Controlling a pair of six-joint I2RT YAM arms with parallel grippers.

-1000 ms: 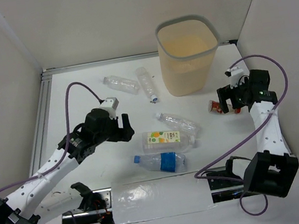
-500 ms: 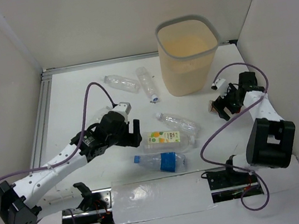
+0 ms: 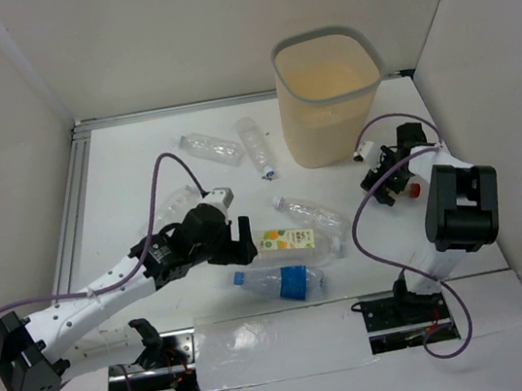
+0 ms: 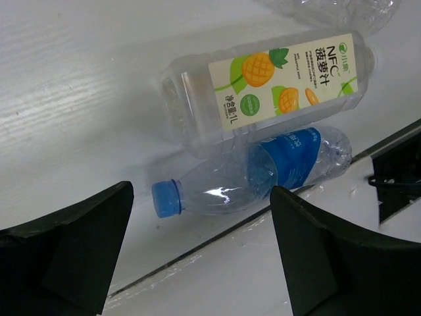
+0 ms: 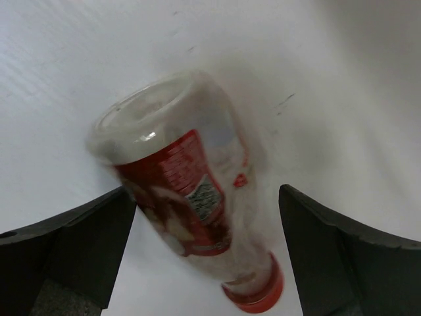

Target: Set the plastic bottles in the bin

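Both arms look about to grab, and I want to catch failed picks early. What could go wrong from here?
1. The open left gripper is still above and short of the blue-labelled bottle, but the juice-labelled bottle lies right against it. Closing there may pinch both or knock one away.
2. The red-labelled bottle lies on its side inside the open right gripper and is blurred in the wrist view. Being round, it may roll or slip out when squeezed.

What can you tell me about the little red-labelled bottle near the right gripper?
The red-labelled bottle is small, clear plastic with a red wrap label and red cap. It lies on its side on the white table, between the open fingers of the right gripper; neither finger visibly touches it. The view is blurred.
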